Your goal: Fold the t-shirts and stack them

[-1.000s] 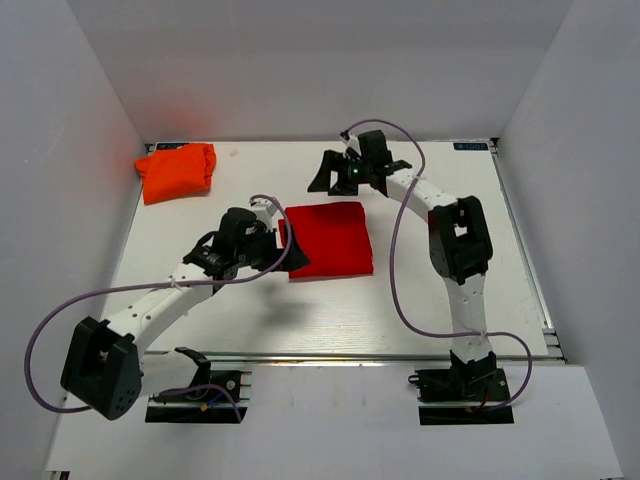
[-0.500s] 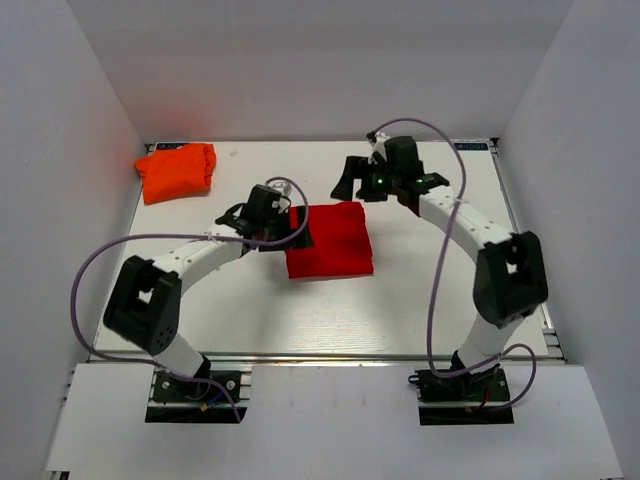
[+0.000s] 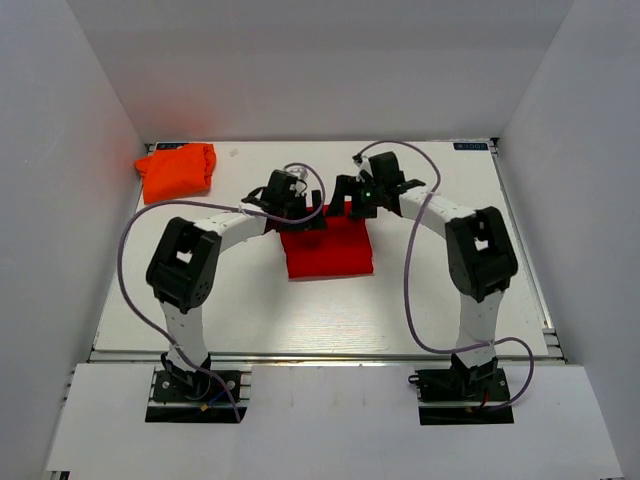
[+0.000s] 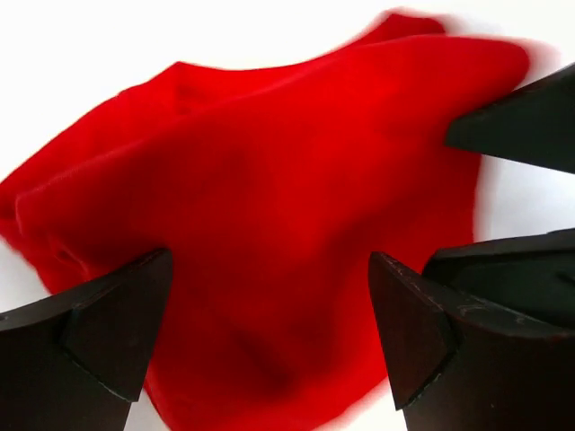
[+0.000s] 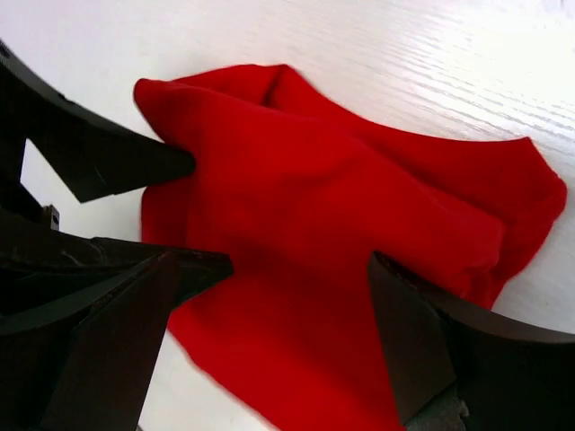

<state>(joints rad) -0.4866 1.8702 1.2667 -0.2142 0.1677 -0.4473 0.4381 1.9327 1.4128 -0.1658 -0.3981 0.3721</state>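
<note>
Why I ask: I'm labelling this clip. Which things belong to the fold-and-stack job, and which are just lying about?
Job: red t-shirt, folded mid-table; orange t-shirt, folded in the far left corner; left gripper and right gripper, both open over the red one.
Lying about: no loose extras visible; just the white table.

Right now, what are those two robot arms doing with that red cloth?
The left tool and the right tool hang open, side by side, over the far edge of the red t-shirt, which lies folded in the middle of the table. Neither grips it. The orange t-shirt sits folded in the far left corner, so the two are not yet stacked.
</note>
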